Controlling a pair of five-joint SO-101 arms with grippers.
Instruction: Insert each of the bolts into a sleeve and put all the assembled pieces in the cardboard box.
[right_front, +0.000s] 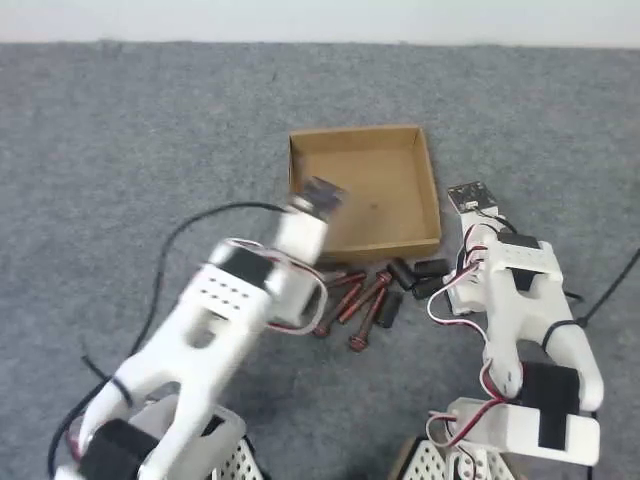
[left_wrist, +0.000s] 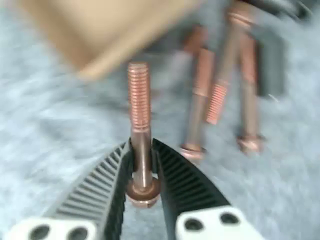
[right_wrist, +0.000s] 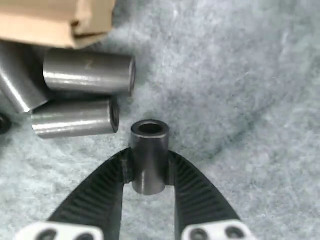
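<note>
My left gripper (left_wrist: 141, 149) is shut on a copper bolt (left_wrist: 139, 95), gripped near its head, with the threaded end pointing away from the fingers. Beyond it on the carpet lie four more bolts (left_wrist: 200, 100) and a dark sleeve (left_wrist: 270, 65). My right gripper (right_wrist: 149, 160) is shut on a dark sleeve (right_wrist: 149, 137), held with its open bore showing. Three more sleeves (right_wrist: 87, 72) lie on their sides close by, next to a corner of the cardboard box (right_wrist: 55, 20). In the high view the box (right_front: 433, 190) is empty, with bolts (right_front: 350, 300) and sleeves (right_front: 415, 272) in front of it.
Grey carpet covers the whole table. The left arm (right_front: 290, 250) stands over the box's front left corner, and the right arm (right_front: 515, 290) is just right of the sleeves. Cables trail from both arms near the front.
</note>
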